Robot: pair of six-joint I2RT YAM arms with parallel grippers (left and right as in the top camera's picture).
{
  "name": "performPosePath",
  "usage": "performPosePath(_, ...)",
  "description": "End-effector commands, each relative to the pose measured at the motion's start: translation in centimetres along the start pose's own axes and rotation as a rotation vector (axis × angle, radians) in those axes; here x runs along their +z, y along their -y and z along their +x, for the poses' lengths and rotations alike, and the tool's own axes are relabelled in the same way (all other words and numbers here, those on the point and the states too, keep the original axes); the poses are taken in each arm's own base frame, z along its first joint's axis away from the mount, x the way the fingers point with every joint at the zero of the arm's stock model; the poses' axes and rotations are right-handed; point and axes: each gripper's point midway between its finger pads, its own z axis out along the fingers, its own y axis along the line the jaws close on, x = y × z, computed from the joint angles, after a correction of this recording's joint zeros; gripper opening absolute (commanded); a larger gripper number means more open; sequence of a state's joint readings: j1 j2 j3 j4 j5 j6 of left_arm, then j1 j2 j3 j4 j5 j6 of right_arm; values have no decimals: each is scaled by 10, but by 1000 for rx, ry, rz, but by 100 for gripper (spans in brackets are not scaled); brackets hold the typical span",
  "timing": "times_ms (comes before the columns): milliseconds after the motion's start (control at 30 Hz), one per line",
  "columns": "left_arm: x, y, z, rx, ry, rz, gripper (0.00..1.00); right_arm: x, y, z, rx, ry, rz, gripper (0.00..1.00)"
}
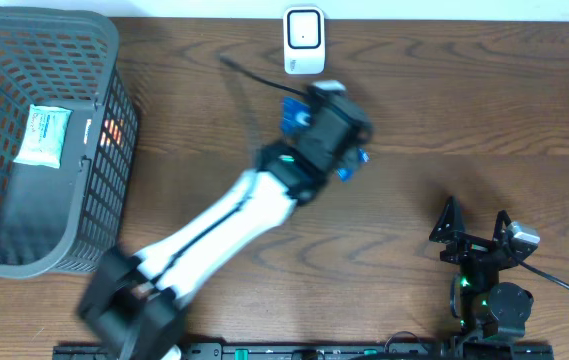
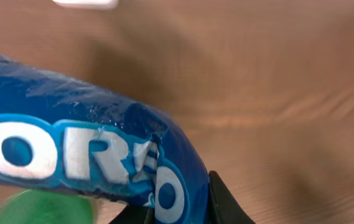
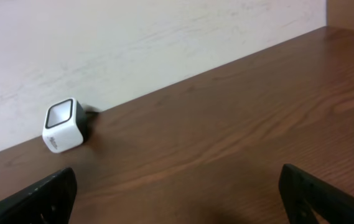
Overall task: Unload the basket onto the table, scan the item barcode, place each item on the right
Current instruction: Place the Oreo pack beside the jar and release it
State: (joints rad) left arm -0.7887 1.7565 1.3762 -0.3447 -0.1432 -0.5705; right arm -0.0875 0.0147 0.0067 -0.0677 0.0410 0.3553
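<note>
While your right gripper (image 1: pixel 472 238) sits parked at the near right with its jaws spread wide and nothing between them, the work is all on the other arm. Your left gripper (image 1: pixel 324 125) reaches out past mid-table and is clenched on the blue Oreo pack (image 2: pixel 71 124). In the wrist view, most of the wrapper runs off to one side of the grip. Treat that pack as light, glossy and crinkly: the film looks slippery and dimples beside the fingers (image 2: pixel 226 202), and the biscuits inside would likely crack if you squeeze harder. A hold across the middle of the body would probably be steadier than one toward an end. Just beyond, at the far edge, the white scanner (image 1: pixel 304 42) stands with its window tilted upward, near the pack but apart from it. Where the barcode lies, you cannot tell from these views.
</note>
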Motion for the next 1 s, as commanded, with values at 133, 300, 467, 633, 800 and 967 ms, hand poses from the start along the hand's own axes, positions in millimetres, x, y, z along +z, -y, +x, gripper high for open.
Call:
performPosePath(133, 71, -9, 72, 236, -144, -100, 8, 0, 2, -1, 4, 6, 10, 99)
performPosePath(300, 86, -11, 96, 244, -216, -83, 15, 0, 2, -1, 4, 6, 10, 99)
performPosePath(467, 66, 7, 66, 371, -154, -30, 66, 0, 2, -1, 4, 6, 10, 99)
performPosePath(633, -13, 47, -14, 447, 20, 64, 80, 0, 2, -1, 4, 6, 11, 99)
performPosePath(800, -136, 42, -107, 451, 277, 20, 87, 0, 2, -1, 4, 6, 10, 99)
performPosePath(967, -237, -67, -165, 270, 454, -275, 88, 0, 2, -1, 4, 6, 10, 99)
